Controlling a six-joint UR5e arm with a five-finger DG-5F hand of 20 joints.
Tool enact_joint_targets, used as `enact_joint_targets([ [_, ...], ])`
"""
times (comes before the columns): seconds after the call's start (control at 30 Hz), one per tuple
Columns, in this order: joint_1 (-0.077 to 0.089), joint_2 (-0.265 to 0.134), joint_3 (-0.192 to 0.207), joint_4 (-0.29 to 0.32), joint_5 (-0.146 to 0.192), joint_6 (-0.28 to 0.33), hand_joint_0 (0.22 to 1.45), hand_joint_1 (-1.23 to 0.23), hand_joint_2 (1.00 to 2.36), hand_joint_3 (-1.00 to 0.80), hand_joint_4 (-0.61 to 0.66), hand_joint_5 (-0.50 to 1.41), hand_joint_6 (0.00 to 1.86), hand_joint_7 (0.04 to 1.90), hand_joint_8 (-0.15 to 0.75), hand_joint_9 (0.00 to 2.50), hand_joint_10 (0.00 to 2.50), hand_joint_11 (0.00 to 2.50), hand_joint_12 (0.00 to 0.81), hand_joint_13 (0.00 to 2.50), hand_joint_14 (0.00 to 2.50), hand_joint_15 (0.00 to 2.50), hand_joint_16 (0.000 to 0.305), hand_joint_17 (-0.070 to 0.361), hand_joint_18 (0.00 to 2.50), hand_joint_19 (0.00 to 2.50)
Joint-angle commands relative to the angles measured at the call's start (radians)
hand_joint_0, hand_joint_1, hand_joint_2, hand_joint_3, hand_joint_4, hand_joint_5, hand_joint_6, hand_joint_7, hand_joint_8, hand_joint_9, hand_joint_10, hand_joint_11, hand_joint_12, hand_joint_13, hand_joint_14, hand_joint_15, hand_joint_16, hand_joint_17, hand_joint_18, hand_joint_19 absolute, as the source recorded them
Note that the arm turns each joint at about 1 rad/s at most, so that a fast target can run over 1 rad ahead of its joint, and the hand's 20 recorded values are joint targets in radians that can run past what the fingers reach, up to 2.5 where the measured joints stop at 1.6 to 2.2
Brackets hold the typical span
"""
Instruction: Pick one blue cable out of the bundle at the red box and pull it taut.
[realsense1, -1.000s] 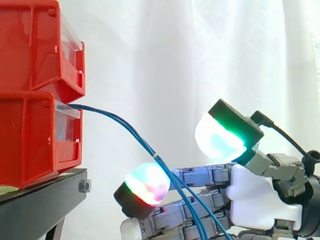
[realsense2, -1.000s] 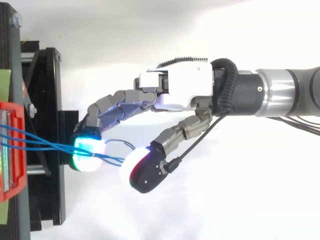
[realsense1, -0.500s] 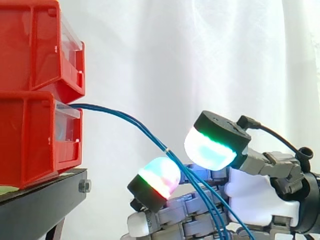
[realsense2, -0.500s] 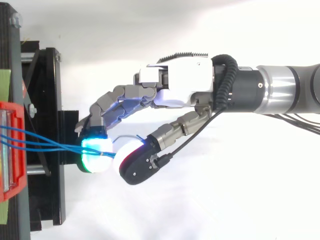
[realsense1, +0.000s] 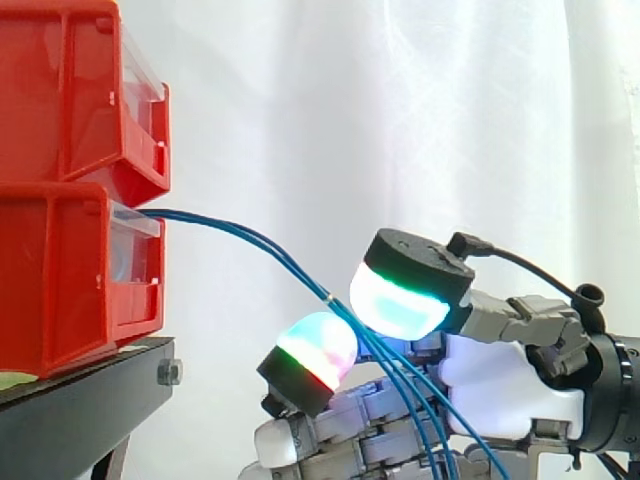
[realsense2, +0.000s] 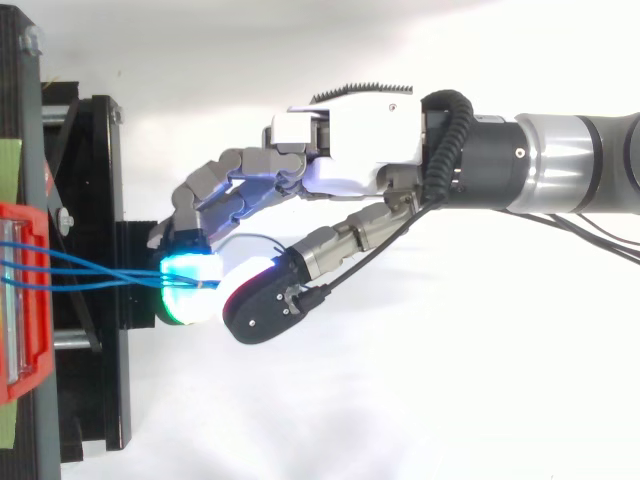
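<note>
Blue cables (realsense2: 130, 280) between fingers (realsense2: 190, 297), near red box (realsense1: 60, 270)

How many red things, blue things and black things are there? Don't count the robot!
Red: 2, the upper bin and the lower bin
Blue: 3, the blue cables, as counted in the top view
Black: 1, the black stand
Total: 6
</note>
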Motion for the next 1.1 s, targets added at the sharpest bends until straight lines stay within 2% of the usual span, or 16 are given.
enact_joint_targets([
  [0.0, -0.001, 0.000, 0.006, -0.001, 0.000, 0.000, 0.59, -0.74, 1.01, -0.19, 0.15, -0.18, 0.84, 0.91, 0.313, 0.63, 0.01, 0.36, 0.340, 0.41, 0.01, 0.21, 0.052, 0.117, 0.34, 0.27],
  [0.13, -0.005, 0.000, 0.015, -0.004, 0.000, 0.000, 0.62, -0.78, 1.01, -0.22, 0.14, -0.19, 0.87, 0.82, 0.301, 0.62, 0.01, 0.39, 0.329, 0.40, 0.01, 0.21, 0.050, 0.111, 0.34, 0.26],
  [0.33, -0.008, 0.003, 0.027, -0.036, -0.018, 0.002, 0.67, -0.87, 1.01, -0.31, 0.16, -0.20, 0.89, 0.79, 0.298, 0.60, 0.01, 0.40, 0.331, 0.41, 0.01, 0.20, 0.050, 0.113, 0.38, 0.22],
  [0.53, -0.017, 0.040, 0.029, -0.111, -0.021, 0.003, 0.68, -0.90, 1.00, -0.48, 0.18, -0.20, 0.88, 0.77, 0.298, 0.61, 0.01, 0.40, 0.332, 0.43, 0.01, 0.19, 0.050, 0.113, 0.41, 0.21],
  [0.63, -0.021, 0.055, 0.029, -0.152, -0.021, -0.003, 0.61, -0.87, 1.00, -0.50, 0.17, -0.19, 0.88, 0.83, 0.299, 0.62, 0.01, 0.42, 0.330, 0.43, 0.01, 0.21, 0.050, 0.113, 0.41, 0.23],
  [0.8, -0.024, 0.069, 0.029, -0.182, -0.021, -0.009, 0.52, -0.76, 1.00, -0.50, 0.17, -0.17, 0.87, 0.84, 0.322, 0.67, 0.01, 0.42, 0.340, 0.43, 0.01, 0.21, 0.053, 0.118, 0.40, 0.27],
  [0.97, -0.024, 0.069, 0.027, -0.183, -0.021, -0.009, 0.54, -0.69, 1.00, -0.50, 0.17, -0.15, 0.86, 0.89, 0.329, 0.70, 0.01, 0.42, 0.333, 0.44, 0.01, 0.23, 0.051, 0.115, 0.39, 0.29],
  [1.07, -0.024, 0.069, 0.029, -0.178, -0.021, -0.009, 0.57, -0.69, 1.01, -0.39, 0.16, -0.15, 0.87, 0.92, 0.326, 0.72, 0.01, 0.42, 0.329, 0.45, 0.01, 0.23, 0.050, 0.112, 0.40, 0.30],
])
